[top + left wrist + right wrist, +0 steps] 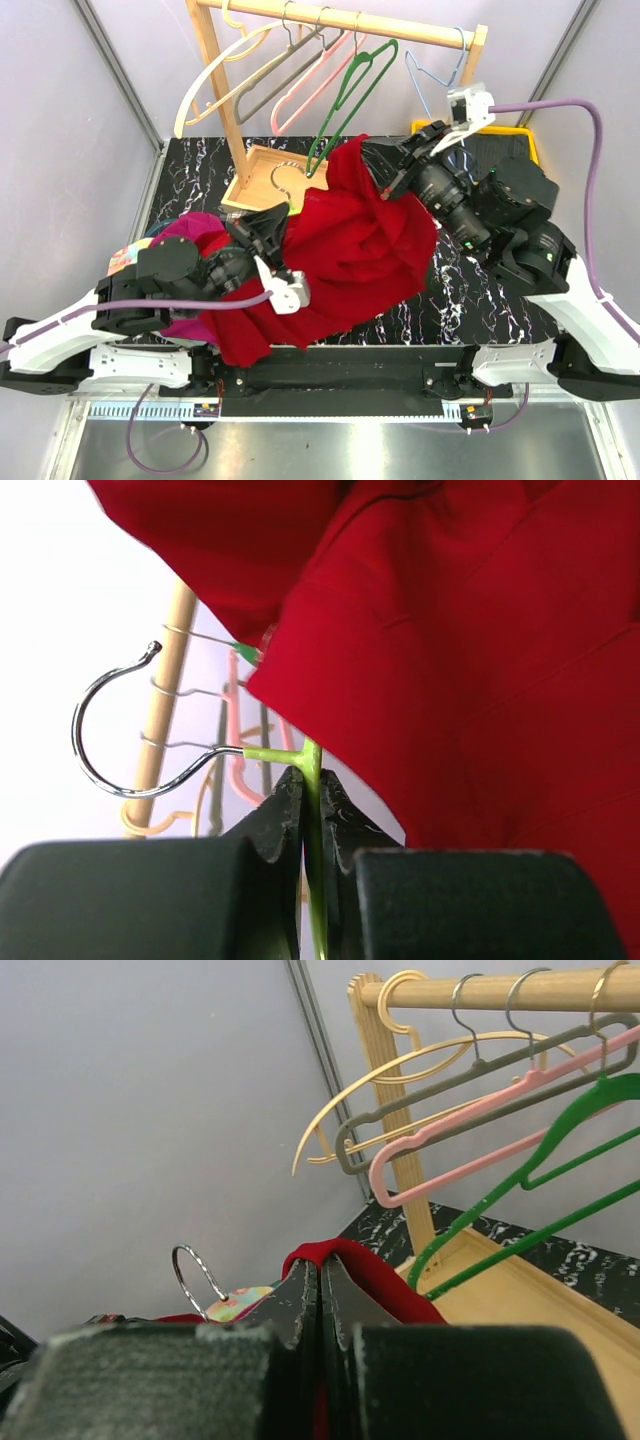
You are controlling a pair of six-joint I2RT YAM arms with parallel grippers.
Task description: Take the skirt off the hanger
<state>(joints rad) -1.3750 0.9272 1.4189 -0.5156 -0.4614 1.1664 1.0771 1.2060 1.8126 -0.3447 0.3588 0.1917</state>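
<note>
Nearest us, the left gripper [312,800] is clamped hard on the thin stem of the hanger [311,765], its metal hook [100,725] hanging free. That stem is slim, so a sharp tug could slide it out of the jaws. The red skirt [350,240] hangs between the arms, spilling over the table [450,290] edge. The right gripper [320,1275] is pinched shut on a fold of it; if the waistband snags, the cloth may slip. Beyond, the rack [340,20] and its spare hangers [300,70] sit close enough to catch.
</note>
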